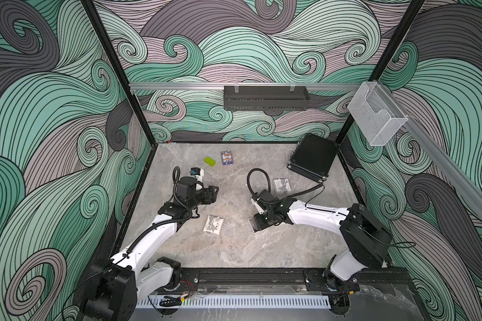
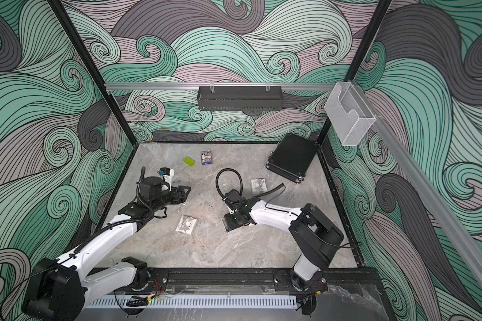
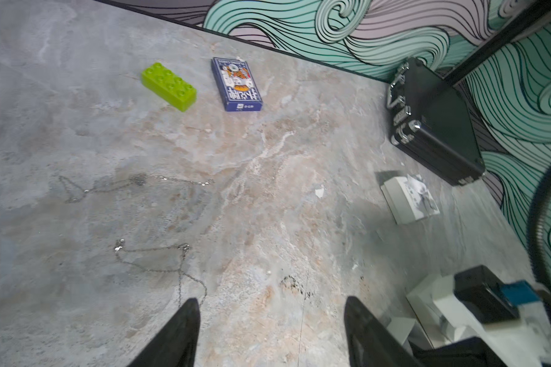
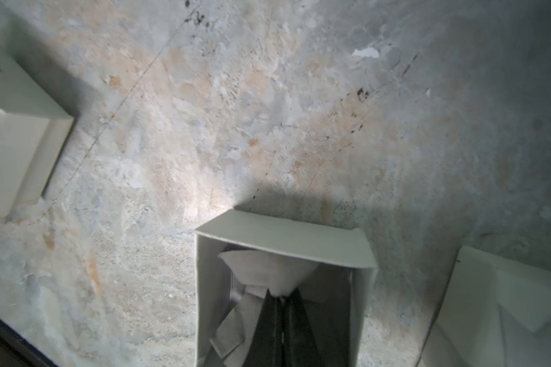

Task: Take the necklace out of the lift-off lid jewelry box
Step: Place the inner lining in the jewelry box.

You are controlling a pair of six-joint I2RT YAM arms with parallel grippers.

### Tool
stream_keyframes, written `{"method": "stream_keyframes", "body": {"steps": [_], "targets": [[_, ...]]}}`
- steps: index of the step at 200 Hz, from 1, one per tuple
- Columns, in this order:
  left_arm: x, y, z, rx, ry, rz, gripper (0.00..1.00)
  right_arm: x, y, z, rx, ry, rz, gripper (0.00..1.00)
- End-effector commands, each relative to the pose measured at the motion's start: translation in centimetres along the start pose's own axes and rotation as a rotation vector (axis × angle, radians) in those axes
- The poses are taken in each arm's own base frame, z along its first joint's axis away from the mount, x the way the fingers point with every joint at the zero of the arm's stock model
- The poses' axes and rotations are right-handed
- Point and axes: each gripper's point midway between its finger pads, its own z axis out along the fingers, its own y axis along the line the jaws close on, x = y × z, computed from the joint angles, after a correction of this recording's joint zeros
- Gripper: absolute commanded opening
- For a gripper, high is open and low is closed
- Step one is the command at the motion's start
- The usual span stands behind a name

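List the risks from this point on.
1. The necklace lies loose on the table, and its thin chain lies well below the open left gripper. Lowering that arm might snag the chain and drag it.
2. The right gripper is shut on the white liner inside the open box. Lifting may yank the liner out or tip the box.
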Motion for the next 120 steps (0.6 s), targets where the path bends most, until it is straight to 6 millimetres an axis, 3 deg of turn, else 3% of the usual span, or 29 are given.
{"method": "stream_keyframes", "body": {"steps": [1, 32, 51, 89, 120], "targets": [[0.6, -1.7, -0.2, 0.071, 0.011, 0.066, 0.7, -1.4, -0.5, 0.6, 0.051, -0.066, 0.013, 0.0], [1.6, -3.9, -0.4, 0.156, 0.04, 0.127, 0.7, -1.5, -0.8, 1.3, 0.074, -0.082, 0.012, 0.0], [2.3, -5.2, -0.6, 0.209, 0.061, 0.157, 0.7, -1.3, -0.7, 0.7, 0.075, -0.054, -0.01, 0.19], [3.2, -6.7, -0.6, 0.268, 0.09, 0.201, 0.7, -1.5, -0.1, -3.4, 0.046, -0.081, -0.051, 0.48], [3.5, -7.8, 0.1, 0.297, 0.111, 0.233, 0.7, -2.1, 0.0, -6.8, 0.032, -0.115, -0.064, 0.52]]}}
